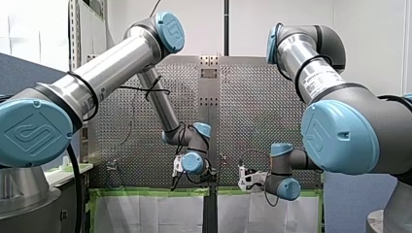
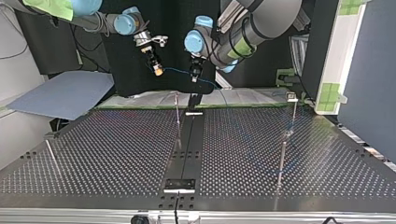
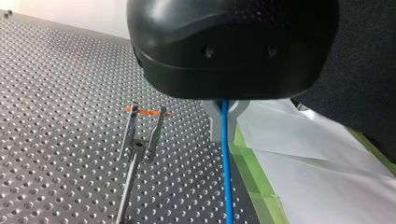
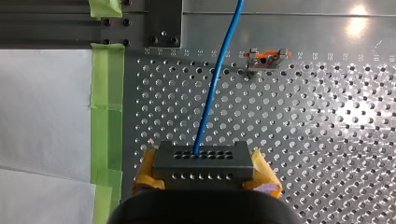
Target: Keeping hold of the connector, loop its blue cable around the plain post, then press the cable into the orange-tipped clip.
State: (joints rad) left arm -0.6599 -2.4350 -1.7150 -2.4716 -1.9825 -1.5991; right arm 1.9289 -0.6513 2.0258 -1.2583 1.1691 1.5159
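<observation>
Connector (image 4: 203, 163) in my right gripper (image 4: 205, 173), clear only in right wrist view.

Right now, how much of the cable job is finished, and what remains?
Done: my right gripper is shut on the connector. In hand: my left gripper grips the blue cable, which hangs between them. Left: looping it round the plain post and pressing it into the orange-tipped clip, which stands empty.
</observation>
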